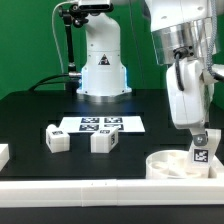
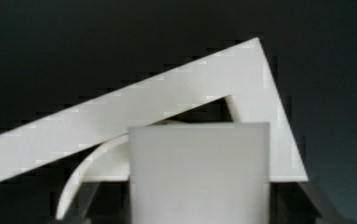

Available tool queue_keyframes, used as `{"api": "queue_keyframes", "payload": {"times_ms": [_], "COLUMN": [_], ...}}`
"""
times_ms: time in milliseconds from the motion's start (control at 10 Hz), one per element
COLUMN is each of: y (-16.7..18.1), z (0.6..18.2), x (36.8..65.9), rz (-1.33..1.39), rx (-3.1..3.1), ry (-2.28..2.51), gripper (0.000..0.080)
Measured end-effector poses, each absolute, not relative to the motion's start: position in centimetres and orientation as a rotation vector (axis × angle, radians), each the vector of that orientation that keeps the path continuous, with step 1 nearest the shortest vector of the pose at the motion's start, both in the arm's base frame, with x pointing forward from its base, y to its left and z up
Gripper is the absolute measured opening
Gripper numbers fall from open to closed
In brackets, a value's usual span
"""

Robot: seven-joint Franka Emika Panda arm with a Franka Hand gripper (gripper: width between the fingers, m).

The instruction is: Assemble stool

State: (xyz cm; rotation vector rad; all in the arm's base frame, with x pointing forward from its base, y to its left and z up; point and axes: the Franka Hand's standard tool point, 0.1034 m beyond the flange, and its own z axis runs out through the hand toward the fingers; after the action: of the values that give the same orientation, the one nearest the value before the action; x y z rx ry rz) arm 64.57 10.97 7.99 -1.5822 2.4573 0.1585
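Observation:
My gripper [image 1: 199, 141] is shut on a white blocky stool leg [image 1: 200, 153] with a black-and-white tag. It holds the leg upright over the round rimmed seat [image 1: 170, 166] at the front of the exterior view's right; whether the leg touches the seat I cannot tell. Two more tagged legs [image 1: 56, 140] [image 1: 102, 141] lie on the black table to the exterior view's left. In the wrist view the held leg [image 2: 196, 160] fills the middle between my gripper's [image 2: 196, 205] dark fingers. A curved piece of the seat rim [image 2: 77, 182] shows beside it.
The marker board [image 1: 100, 124] lies flat behind the two loose legs. White border rails run along the front edge [image 1: 90, 190] and at the exterior view's left [image 1: 3, 153]; their corner shows in the wrist view [image 2: 175, 100]. The robot base [image 1: 102, 70] stands at the back.

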Motion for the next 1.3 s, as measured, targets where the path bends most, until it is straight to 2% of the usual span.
{"api": "queue_keyframes", "payload": {"times_ms": [1000,1100,1200,1300], "y": [12.5,12.4,12.0,11.7], "z": [8.0,8.2,9.4,10.0], "x": [64.4,64.4,64.4,64.4], "rz": [0.140,0.144,0.170,0.158], "rx": [-1.342,-1.400,-1.480,-1.528], "ry": [2.539,2.511,2.467,2.428], "gripper": [0.0346,0.0526,0.0622,0.0622]}}
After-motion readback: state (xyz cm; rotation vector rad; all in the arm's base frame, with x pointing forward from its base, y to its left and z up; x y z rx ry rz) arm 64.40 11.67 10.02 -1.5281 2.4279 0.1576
